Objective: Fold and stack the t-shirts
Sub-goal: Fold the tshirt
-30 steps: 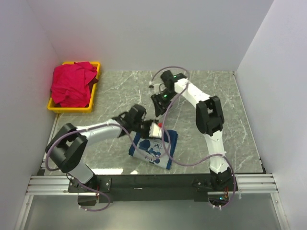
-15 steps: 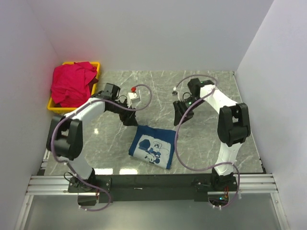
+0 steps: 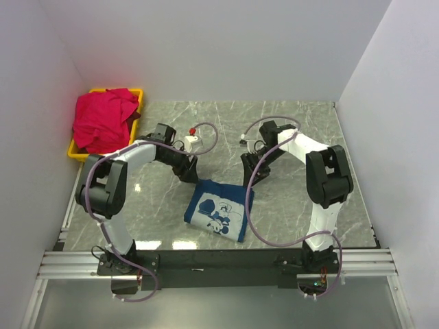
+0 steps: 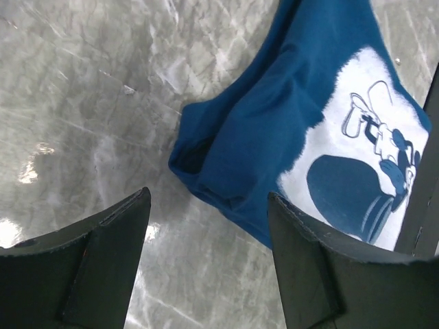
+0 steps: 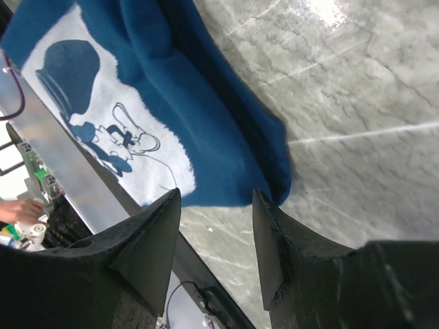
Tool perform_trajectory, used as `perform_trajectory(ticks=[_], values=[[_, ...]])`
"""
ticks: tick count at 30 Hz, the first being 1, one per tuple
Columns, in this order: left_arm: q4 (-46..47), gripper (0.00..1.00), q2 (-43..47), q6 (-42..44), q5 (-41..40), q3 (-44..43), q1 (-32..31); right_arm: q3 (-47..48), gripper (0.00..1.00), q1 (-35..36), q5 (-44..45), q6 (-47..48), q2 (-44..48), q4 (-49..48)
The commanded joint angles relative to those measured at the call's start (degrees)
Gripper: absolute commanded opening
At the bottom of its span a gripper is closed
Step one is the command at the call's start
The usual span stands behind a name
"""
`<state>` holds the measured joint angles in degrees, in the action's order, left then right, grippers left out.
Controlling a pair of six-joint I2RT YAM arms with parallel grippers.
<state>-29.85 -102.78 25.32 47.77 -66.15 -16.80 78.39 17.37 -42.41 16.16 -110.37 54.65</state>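
Both arms are bending inward over the grey marbled tabletop (image 3: 343, 192), which white walls (image 3: 206, 48) are enclosing. The left gripper (image 3: 186, 171) and right gripper (image 3: 250, 171) are hovering, spread and empty, by the far corners of the navy t-shirt (image 3: 219, 209). It is lying folded almost square at mid near edge, print up and slightly skewed. The red-pink t-shirt (image 3: 103, 123) is sitting heaped in the yellow bin (image 3: 103, 156) at the far left corner.
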Motion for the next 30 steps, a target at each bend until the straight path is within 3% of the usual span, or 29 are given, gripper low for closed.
perform_trajectory(ticks=[1, 6, 9, 10, 13, 17, 23, 30], values=[[1.6, 0.74, -1.0, -1.9, -0.5, -2.8, -1.2, -0.7, 0.53, 1.1, 0.7, 0.2, -0.8, -1.3], [3.3, 0.67, -2.5, -3.3, 0.2, -3.1, -2.6, -1.7, 0.46, 1.6, 0.2, 1.0, -0.1, -0.3], [3.7, 0.53, -2.9, -4.0, 1.4, -3.2, -2.9, -2.2, 0.37, 1.7, 1.0, 1.7, 0.2, 0.3], [3.6, 0.44, -2.9, -4.1, 1.6, -3.2, -3.0, -2.3, 0.35, 1.5, 1.2, 1.9, 0.2, 0.8], [2.7, 0.34, -2.8, -3.4, 2.2, -3.5, -3.0, -2.2, 0.3, 1.7, 1.6, 2.4, 0.5, 1.3], [2.1, 0.38, -2.9, -3.2, 1.9, -3.7, -3.0, -2.2, 0.41, 1.6, 2.9, 1.6, 0.8, 0.7], [3.1, 0.44, -3.0, -3.5, 1.0, -2.8, -3.0, -2.0, 0.42, 1.3, 4.2, -0.4, 2.1, -0.6], [3.5, 0.37, -3.7, -3.3, 0.7, -2.5, -3.1, -1.7, 0.41, 1.2, 8.9, -2.4, 1.5, -2.3]])
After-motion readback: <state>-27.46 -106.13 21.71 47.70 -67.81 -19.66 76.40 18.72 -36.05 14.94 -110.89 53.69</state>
